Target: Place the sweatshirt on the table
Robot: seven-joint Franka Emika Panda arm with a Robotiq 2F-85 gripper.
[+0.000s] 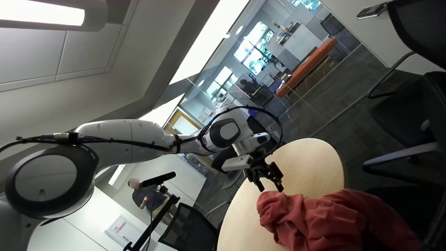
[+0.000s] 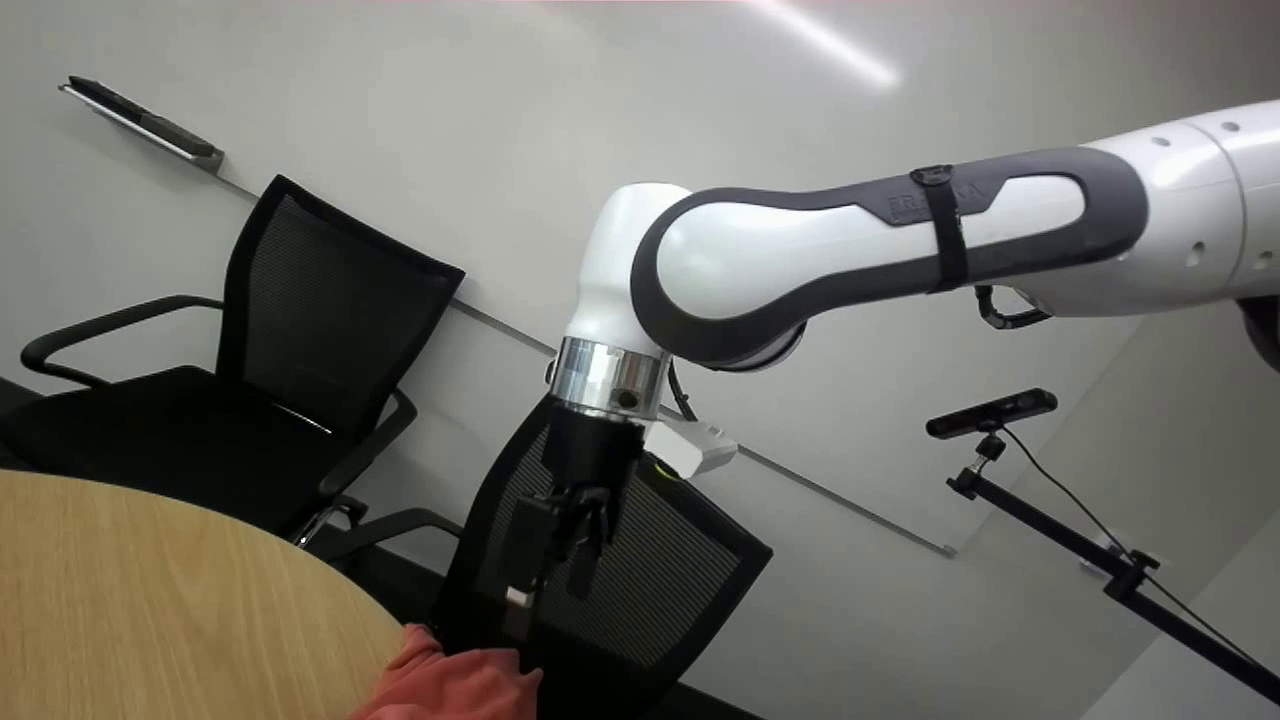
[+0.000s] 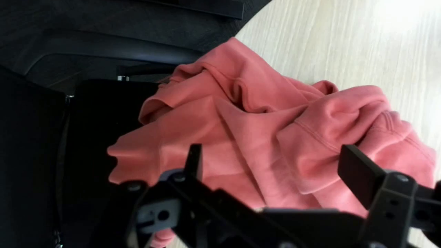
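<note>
A red sweatshirt (image 1: 320, 219) lies crumpled partly on the light round wooden table (image 1: 313, 157) and spreads past its edge over a black chair. In an exterior view only a corner of the sweatshirt (image 2: 460, 690) shows, at the edge of the table (image 2: 150, 600). In the wrist view the sweatshirt (image 3: 255, 134) fills the middle, with the table (image 3: 330, 41) at the upper right. My gripper (image 1: 270, 187) points down just above the sweatshirt's near end; it also shows in an exterior view (image 2: 548, 600). In the wrist view the gripper (image 3: 270, 162) is open, with no cloth visibly pinched between its fingers.
A black chair (image 3: 100, 113) stands against the table edge under the sweatshirt's overhang. Black chairs (image 2: 330, 310) stand behind the table, one (image 2: 660, 570) behind the gripper. Another chair (image 1: 188, 226) is beside the table. A camera on a stand (image 2: 990, 415) and a person (image 1: 150, 197) are farther off.
</note>
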